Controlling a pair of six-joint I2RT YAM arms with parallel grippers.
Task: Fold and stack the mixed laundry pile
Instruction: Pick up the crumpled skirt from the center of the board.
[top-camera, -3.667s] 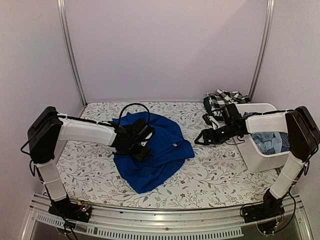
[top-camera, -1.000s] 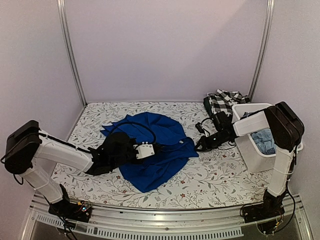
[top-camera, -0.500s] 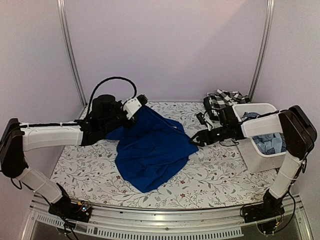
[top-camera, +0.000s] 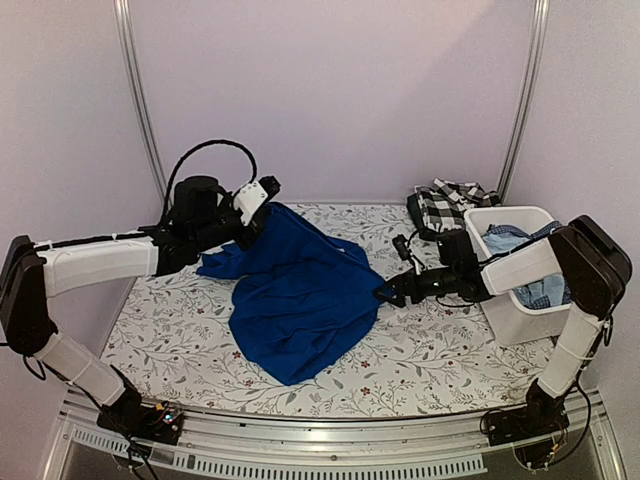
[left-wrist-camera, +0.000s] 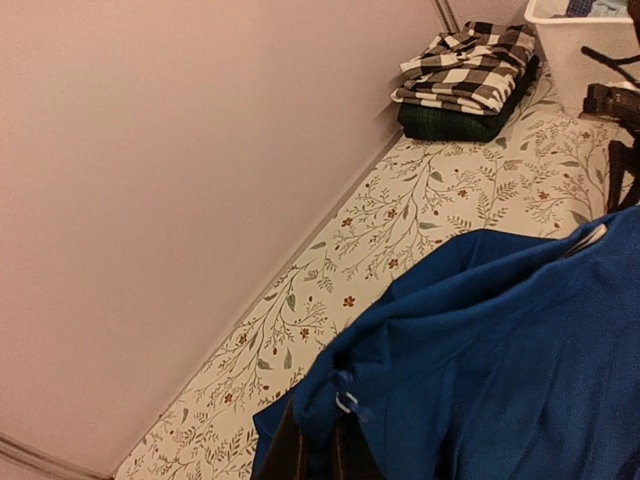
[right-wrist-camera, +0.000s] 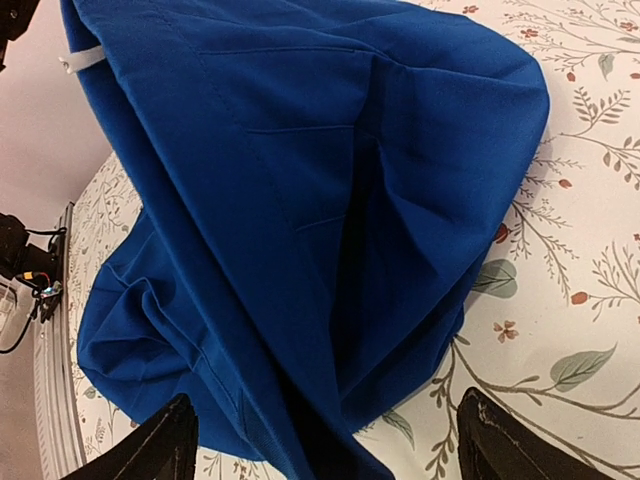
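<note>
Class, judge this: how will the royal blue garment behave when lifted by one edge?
Probably floppy: pinched by the left hand, the royal blue garment sags in folds onto the table cover. Likely light: one pinch raises an edge. Pushed, it would probably bunch.

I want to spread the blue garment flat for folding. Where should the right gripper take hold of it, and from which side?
Grip the right edge of the blue garment, where it lies lowest. Come low from the right with the open right gripper. The left gripper holds the far corner up, so the cloth slopes down to that edge.
</note>
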